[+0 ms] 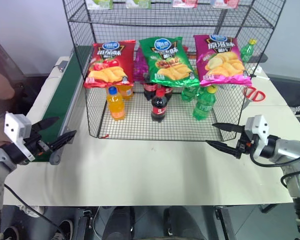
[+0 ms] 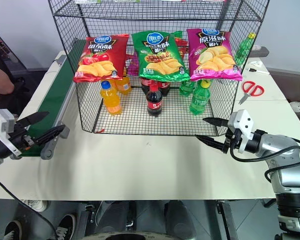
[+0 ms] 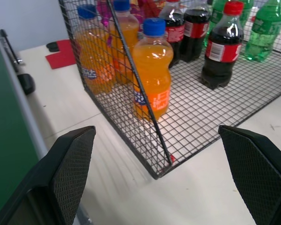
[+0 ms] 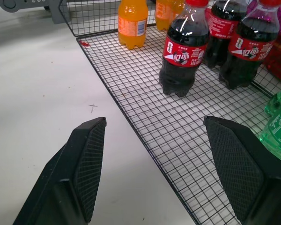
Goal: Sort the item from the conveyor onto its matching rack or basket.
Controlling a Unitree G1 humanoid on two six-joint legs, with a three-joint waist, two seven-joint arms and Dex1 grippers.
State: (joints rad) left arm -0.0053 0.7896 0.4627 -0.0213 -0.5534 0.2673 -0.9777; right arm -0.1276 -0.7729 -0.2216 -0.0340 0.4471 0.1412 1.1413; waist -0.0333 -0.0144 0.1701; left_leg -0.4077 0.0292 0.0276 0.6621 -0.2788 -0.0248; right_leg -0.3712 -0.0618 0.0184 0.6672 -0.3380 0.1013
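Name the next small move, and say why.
Probably none beyond holding clear: the green chip bag already lies on the rack between the red bag and pink bag, and the left gripper and right gripper are open, empty.

My left gripper [image 1: 56,129] sits at the frame's lower left, fingers spread wide, pointing inward. My right gripper [image 1: 219,135] sits at the lower right, fingers parted, pointing inward too.

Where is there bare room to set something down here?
Bare: the table between the rack front edge and both grippers, and the conveyor belt. Crowded: the rack floor with bottles, and its shelf with three chip bags.
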